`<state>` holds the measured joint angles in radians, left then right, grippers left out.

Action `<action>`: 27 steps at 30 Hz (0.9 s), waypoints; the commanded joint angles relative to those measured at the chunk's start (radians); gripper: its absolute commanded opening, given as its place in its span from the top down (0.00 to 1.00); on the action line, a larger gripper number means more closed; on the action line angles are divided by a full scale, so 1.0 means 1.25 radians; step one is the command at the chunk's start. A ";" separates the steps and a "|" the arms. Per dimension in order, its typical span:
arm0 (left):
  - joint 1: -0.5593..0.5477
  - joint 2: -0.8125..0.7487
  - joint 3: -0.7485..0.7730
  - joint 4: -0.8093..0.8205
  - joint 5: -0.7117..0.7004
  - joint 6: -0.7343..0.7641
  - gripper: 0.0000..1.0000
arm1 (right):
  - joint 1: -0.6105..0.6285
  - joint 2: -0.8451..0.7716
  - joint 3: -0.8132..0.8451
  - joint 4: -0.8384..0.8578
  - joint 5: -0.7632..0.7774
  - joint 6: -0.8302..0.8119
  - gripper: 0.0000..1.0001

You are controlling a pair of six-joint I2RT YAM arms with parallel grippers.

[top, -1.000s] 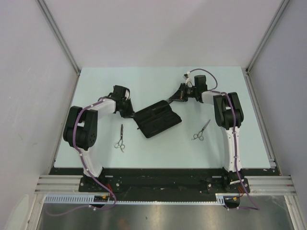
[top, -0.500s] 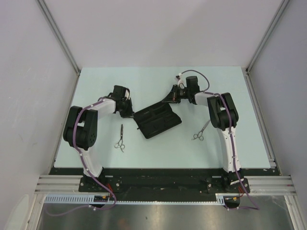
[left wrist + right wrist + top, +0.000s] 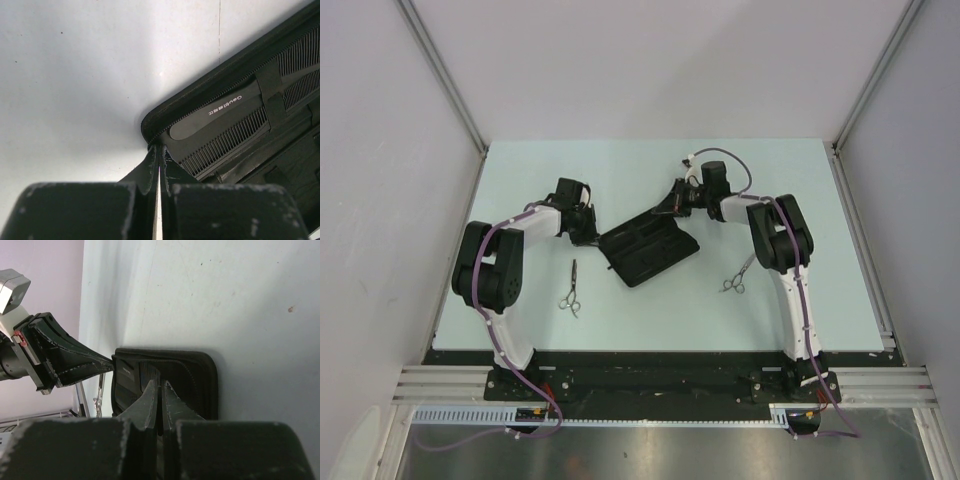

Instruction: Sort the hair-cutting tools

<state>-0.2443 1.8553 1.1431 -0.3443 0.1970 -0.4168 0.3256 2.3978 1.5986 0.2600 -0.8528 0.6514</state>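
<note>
The black case lies open mid-table. Inside it, the left wrist view shows a handled black comb and a narrow black comb under a strap. Two silver scissors lie on the table, one left of the case and one to its right. My left gripper is shut, its tips touching the case's left corner. My right gripper is shut over the case's far edge, its tips above the inner lining. Whether either pinches fabric does not show.
The pale table ends in metal rails at left and right, with grey walls behind. The right forearm passes close to the right scissors. The left gripper's fingers show in the right wrist view.
My right gripper has swung left from beside the case to over its far edge. My left gripper's jaws have closed at the case's left corner. The scissors have not moved.
</note>
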 commanded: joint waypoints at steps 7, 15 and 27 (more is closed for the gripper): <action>-0.012 0.001 0.003 0.031 0.004 0.019 1.00 | 0.037 0.038 0.017 -0.024 -0.027 -0.077 1.00; -0.011 -0.008 0.001 0.029 -0.037 0.019 1.00 | -0.006 0.028 0.018 -0.083 -0.025 -0.130 1.00; -0.012 -0.018 -0.003 0.021 -0.063 0.017 1.00 | -0.018 0.050 0.108 -0.158 -0.028 -0.179 1.00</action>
<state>-0.2558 1.8511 1.1427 -0.3428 0.1593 -0.4099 0.2947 2.4241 1.6653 0.1341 -0.9054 0.5179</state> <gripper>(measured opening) 0.005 0.021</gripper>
